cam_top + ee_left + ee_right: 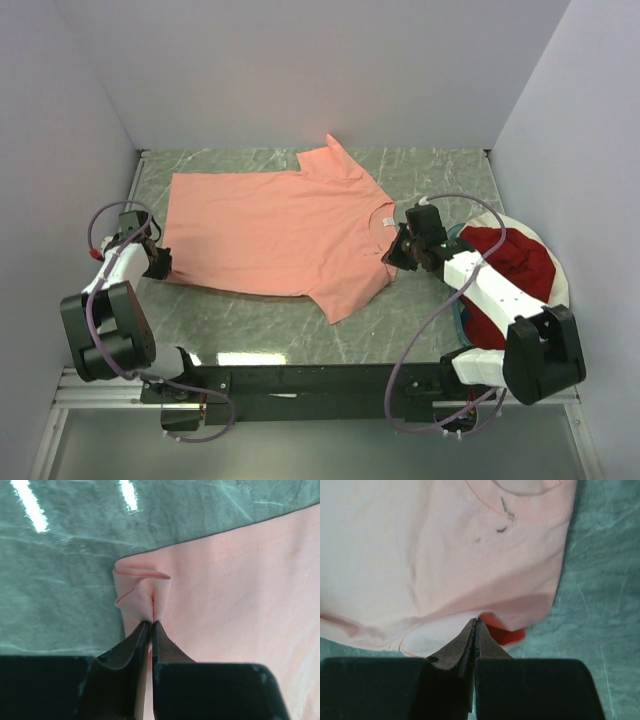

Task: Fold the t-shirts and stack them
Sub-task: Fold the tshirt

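A salmon-pink t-shirt [280, 235] lies spread flat on the green marble table [430, 170], its white neck label [388, 221] toward the right. My left gripper [158, 262] sits at the shirt's left near corner. In the left wrist view the shirt [240, 590] puckers into the left gripper [152, 623], which is shut on a pinch of its hem. My right gripper [393, 255] is at the shoulder beside the neck. In the right wrist view the right gripper [476, 622] is shut on the shirt's [420, 555] raised edge. A dark red t-shirt [515, 265] lies bunched in the basket.
The white-rimmed round basket [545, 245] stands at the right edge of the table, under my right arm. White walls close in the table on the left, back and right. The arm bases and a black rail run along the near edge.
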Motion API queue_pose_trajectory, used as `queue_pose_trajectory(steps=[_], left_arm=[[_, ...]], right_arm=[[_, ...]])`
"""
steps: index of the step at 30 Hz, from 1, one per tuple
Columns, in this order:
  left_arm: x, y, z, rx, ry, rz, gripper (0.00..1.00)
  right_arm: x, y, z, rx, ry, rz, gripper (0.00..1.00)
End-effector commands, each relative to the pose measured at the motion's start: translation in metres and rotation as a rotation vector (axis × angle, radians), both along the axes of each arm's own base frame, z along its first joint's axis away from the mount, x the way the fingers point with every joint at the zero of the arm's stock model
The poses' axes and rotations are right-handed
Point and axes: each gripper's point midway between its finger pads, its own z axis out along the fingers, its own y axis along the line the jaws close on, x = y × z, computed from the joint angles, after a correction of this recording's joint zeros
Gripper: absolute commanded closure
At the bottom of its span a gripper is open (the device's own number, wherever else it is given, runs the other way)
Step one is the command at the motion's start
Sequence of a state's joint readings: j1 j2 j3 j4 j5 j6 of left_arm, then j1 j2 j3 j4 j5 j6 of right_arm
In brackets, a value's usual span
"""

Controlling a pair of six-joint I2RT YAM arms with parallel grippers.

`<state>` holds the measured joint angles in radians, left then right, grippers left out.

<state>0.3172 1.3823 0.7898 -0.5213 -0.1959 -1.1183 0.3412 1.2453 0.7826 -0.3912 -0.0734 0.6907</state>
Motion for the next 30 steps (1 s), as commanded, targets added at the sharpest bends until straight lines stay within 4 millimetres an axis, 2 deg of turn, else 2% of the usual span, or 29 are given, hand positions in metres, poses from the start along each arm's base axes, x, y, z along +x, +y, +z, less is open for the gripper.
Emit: queue_pose_trajectory(steps=[1,2,7,14,18,22,30], left_arm=[[0.022,0.001,0.008,-0.007,-0.025,-0.042,0.88],[0.024,0.000,0.007,-0.010,-0.019,-0.046,0.87],[0.037,0.002,0.009,-0.017,-0.009,-0.051,0.85],[0.052,0.003,0.014,-0.022,0.005,-0.056,0.85],[0.060,0.002,0.014,-0.015,0.031,-0.072,0.83],[0.060,0.002,0.009,-0.017,0.050,-0.079,0.82],[0.054,-0.002,0.000,-0.028,0.056,-0.084,0.82]], right_arm=[[0.030,0.005,0.020,0.032,-0.073,0.016,1.00],[0.035,0.004,0.024,0.038,-0.079,0.011,1.00],[0.055,0.001,0.018,0.065,-0.053,-0.021,1.00],[0.083,-0.004,0.019,0.105,-0.036,-0.066,1.00],[0.089,0.001,0.018,0.120,-0.034,-0.052,1.00],[0.085,-0.001,0.012,0.103,-0.039,-0.034,1.00],[0.075,0.002,-0.024,-0.018,0.029,0.016,0.70]])
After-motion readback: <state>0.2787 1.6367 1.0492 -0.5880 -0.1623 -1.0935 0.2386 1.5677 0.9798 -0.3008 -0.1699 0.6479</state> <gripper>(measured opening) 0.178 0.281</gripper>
